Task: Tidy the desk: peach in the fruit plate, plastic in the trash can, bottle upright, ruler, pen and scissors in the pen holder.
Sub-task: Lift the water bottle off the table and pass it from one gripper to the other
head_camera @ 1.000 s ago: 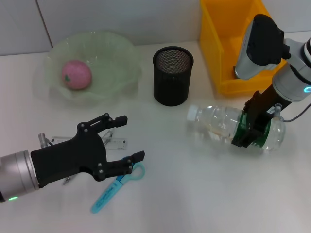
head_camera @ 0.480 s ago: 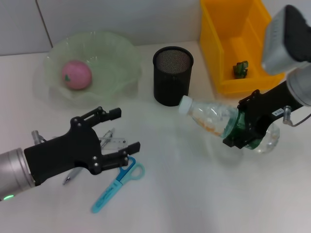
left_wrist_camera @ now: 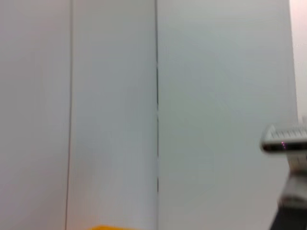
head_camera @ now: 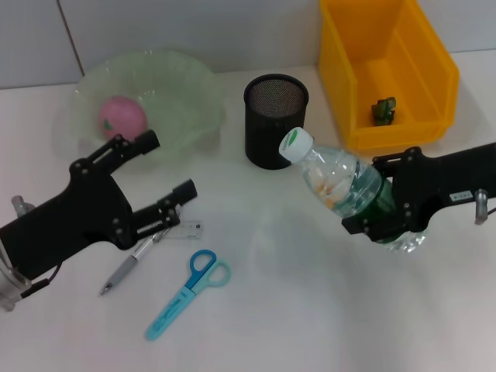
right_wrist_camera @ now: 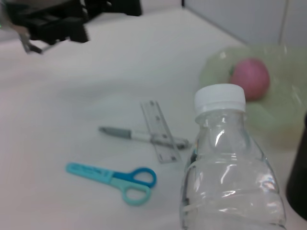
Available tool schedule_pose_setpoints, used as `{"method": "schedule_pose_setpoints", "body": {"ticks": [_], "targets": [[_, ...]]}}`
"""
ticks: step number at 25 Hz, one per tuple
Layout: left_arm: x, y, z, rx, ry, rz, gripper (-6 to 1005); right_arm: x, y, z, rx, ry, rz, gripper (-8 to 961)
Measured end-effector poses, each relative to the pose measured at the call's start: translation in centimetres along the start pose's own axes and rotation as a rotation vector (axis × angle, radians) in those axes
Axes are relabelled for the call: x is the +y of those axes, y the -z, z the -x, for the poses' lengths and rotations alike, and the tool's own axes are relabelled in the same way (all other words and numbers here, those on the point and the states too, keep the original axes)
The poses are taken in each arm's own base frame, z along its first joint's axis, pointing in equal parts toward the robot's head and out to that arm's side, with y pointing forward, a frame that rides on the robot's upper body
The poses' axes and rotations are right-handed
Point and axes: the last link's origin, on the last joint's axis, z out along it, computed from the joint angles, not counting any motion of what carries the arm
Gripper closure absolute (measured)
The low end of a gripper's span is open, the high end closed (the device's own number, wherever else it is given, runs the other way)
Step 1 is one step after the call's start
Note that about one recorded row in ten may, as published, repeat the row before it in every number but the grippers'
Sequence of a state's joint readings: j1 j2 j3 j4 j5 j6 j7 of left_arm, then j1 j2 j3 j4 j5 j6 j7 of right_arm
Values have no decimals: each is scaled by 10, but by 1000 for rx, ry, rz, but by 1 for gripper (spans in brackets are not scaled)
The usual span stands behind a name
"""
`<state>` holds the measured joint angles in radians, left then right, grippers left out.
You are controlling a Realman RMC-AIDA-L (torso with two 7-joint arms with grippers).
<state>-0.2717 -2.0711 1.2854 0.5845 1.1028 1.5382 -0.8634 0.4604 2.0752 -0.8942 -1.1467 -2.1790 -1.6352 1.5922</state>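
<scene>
Gleaming white desk [head_camera: 310, 310]; pale panelled wall [left_wrist_camera: 115, 96] behind

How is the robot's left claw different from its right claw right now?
The left end effector is open and holds nothing, while the right end effector is shut on the bottle. The left one hangs above the pen and ruler; the right one is in front of the yellow bin. Both are black.

My white desk [head_camera: 294, 310] carries the green fruit plate [head_camera: 190, 97], black mesh pen holder [head_camera: 275, 128], yellow bin [head_camera: 434, 70], clear ruler [right_wrist_camera: 159, 130], pen [head_camera: 128, 267] and blue scissors [head_camera: 186, 293].
</scene>
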Motion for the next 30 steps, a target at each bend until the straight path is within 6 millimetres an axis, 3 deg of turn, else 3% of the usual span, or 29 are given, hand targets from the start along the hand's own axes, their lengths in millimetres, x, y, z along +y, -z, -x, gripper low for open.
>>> {"method": "schedule_pose_setpoints", "body": {"ticks": [13,30], "targets": [[-5,-3,-3,107,198,-28,174,13,-11,-36,-249,93,-18,178],[-2,-10,-1,95,241,7,176,21,-15,-39,-398,98,-40,179]]}}
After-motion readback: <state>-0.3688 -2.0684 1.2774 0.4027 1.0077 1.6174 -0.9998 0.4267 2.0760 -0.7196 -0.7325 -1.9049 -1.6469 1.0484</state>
